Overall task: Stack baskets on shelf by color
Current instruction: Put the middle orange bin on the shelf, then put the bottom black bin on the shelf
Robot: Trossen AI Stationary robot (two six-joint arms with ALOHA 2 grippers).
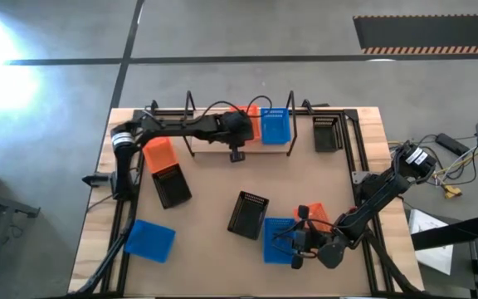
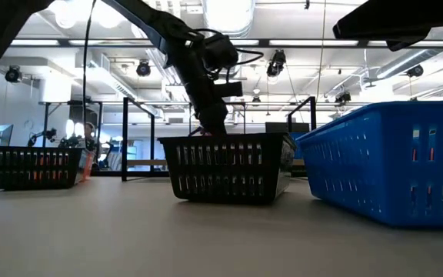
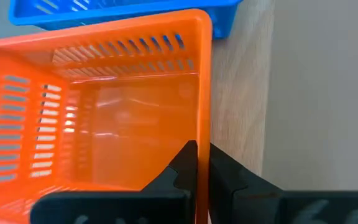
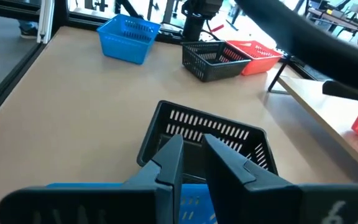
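While both arms are over the tabletop (image 1: 222,187):
Left gripper (image 3: 201,163): at 12 o'clock, pinching the orange basket (image 3: 98,106) wall on the shelf (image 1: 214,143), beside a blue basket (image 1: 275,126).
Right gripper (image 4: 192,152): at 5 o'clock, fingers narrowly apart, over another blue basket (image 1: 279,239).

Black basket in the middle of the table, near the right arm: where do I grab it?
Pinch one top rim wall of the black basket from straight above. It sits upright and open-topped, so a finger can probably drop inside. Take the side farthest from the right gripper, away from the blue basket crowding its corner.
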